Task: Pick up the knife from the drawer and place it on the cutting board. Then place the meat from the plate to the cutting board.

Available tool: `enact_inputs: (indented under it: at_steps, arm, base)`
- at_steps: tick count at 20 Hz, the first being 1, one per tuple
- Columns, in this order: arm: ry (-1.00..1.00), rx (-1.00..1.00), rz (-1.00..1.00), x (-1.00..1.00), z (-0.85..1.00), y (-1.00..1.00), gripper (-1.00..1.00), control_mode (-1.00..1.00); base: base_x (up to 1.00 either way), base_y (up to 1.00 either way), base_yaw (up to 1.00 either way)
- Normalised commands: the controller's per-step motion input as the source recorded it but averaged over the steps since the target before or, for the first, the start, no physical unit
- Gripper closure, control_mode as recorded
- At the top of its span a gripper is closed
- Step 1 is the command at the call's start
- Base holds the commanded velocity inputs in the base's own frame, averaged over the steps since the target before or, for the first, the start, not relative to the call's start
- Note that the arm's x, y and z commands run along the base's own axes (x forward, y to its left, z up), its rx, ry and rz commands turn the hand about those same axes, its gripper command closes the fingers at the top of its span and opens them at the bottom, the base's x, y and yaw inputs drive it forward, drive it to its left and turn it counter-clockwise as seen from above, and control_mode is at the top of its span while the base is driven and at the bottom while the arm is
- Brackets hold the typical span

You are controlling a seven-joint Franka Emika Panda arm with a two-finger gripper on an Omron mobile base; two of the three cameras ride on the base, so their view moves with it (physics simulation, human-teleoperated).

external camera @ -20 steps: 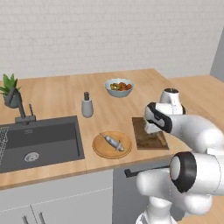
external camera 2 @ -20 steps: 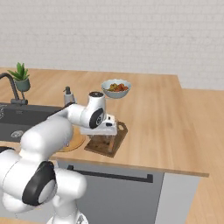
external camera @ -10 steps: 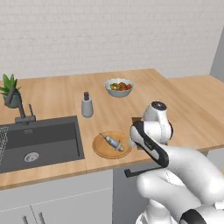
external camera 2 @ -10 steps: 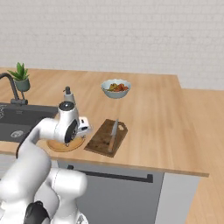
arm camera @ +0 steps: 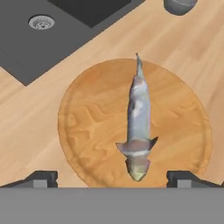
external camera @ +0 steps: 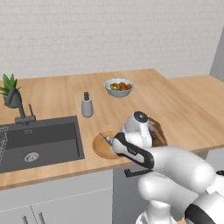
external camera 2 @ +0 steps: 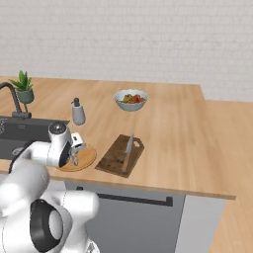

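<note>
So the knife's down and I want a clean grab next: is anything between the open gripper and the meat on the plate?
Nothing visible. The gripper hangs open over the plate, with the meat lying bare between its fingertips.

Grained wooden plate (arm camera: 87,127), silvery meat (arm camera: 139,118)

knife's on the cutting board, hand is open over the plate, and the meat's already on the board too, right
Not quite: the meat still lies on the plate, as the hand view shows. The rest holds: the knife is on the cutting board in the right base view, and the open hand hangs over the plate.
</note>
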Motion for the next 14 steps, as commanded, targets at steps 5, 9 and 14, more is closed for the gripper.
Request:
enact_inputs:
  at_steps: [5, 9, 14]
  arm:
    - [0.05, 0.00, -0.03, 0.79, -0.03, 0.09, -1.00, -1.00]
    - [0.08, 0.00, -0.04, 0.49, -0.11, 0.00, -1.00, -1.00]
    - [0.17, 0.00, -0.01, 0.12, -0.40, 0.01, -1.00, -1.00]
  base:
    - [0.00, 0.00, 0.00]
    - [0.00, 0.00, 0.00]
    - [0.00, 0.00, 0.00]
